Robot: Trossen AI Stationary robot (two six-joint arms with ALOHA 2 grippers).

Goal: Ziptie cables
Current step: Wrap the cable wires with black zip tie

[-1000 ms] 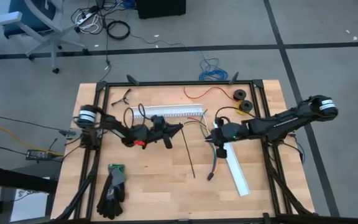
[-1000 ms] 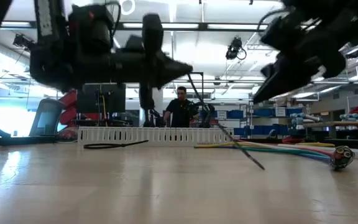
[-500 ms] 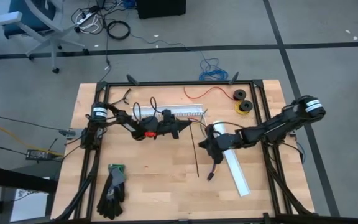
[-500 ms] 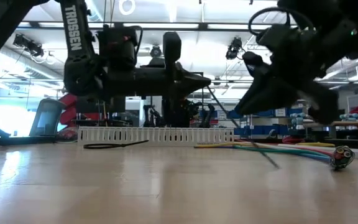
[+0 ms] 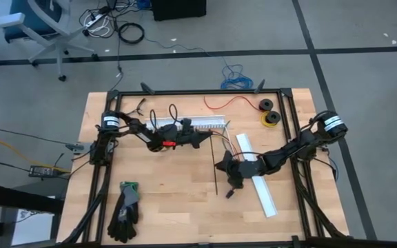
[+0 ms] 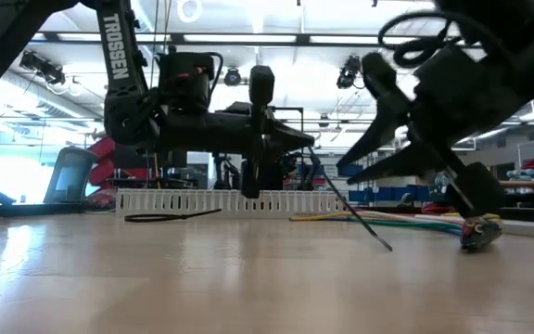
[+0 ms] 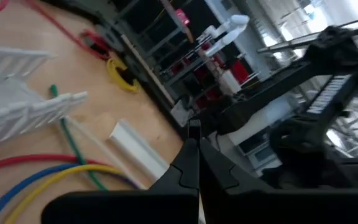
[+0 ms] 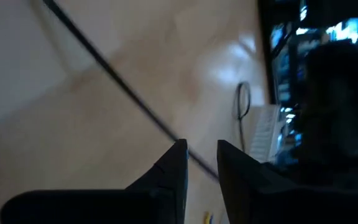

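The left gripper (image 5: 209,140) hangs above the middle of the wooden table (image 5: 171,207). Its two fingers (image 7: 191,163) are pressed together. They pinch the top end of a thin black zip tie (image 5: 213,169). The tie slants down from the fingers, and its other end touches the wood in the low view.

The right gripper (image 5: 220,167) is low over the table, just beside the zip tie. Its fingers (image 8: 173,165) stand a little apart with a small gap between them. In the right wrist view the black tie runs past the fingertips. I cannot tell if they touch it.

The cables (image 6: 406,221) lie flat on the table, under and beside the right gripper. They are yellow, green, blue and red. Their small dark plug (image 5: 231,193) lies near the front of the table. The far ends of the cables reach toward a long white comb-like strip (image 5: 195,122) near the back of the table.

A plain white strip (image 5: 260,186) lies slanted under the right arm. A pair of dark gloves (image 5: 124,210) lies near the front left corner. A yellow roll (image 5: 272,118) and a dark roll (image 5: 265,105) sit near the back right corner.
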